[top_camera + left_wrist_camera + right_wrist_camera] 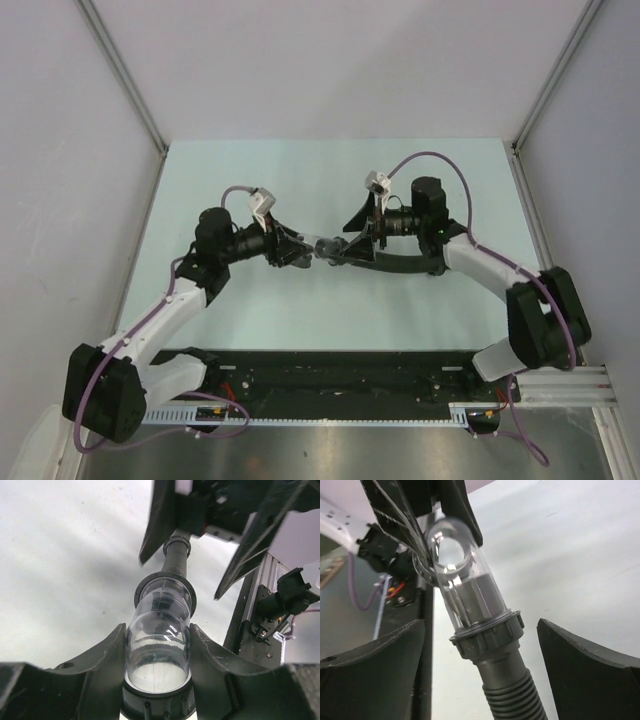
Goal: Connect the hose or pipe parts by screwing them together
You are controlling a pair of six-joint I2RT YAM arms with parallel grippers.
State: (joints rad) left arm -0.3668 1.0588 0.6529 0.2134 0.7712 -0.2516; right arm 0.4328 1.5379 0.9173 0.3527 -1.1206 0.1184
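Top: left arm (pixel 165 315) and right arm (pixel 485 268) bent inward, wrists meeting above mid-counter (pixel 300 180), which is pale green. White walls (pixel 300 60) around.
Left wrist: left fingers (pixel 100 667) clamped on clear fitting (pixel 158 650).
Right wrist: right fingers (pixel 592 662) spread wide, clear of ribbed hose (pixel 514 692). Collar (pixel 487 636) joined to fitting.

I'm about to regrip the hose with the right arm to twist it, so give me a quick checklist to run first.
1. Left gripper clamped on the clear fitting: ok, it is pressed from both sides.
2. Right gripper open: ok, there are gaps on both sides of the ribbed hose.
3. Collar met with the fitting: ok, the clear end sits inside it.
4. Thread fully tight: cannot tell.
5. Hose in line with the fitting: ok.
6. Purple cables away from the joint: ok in the top view.
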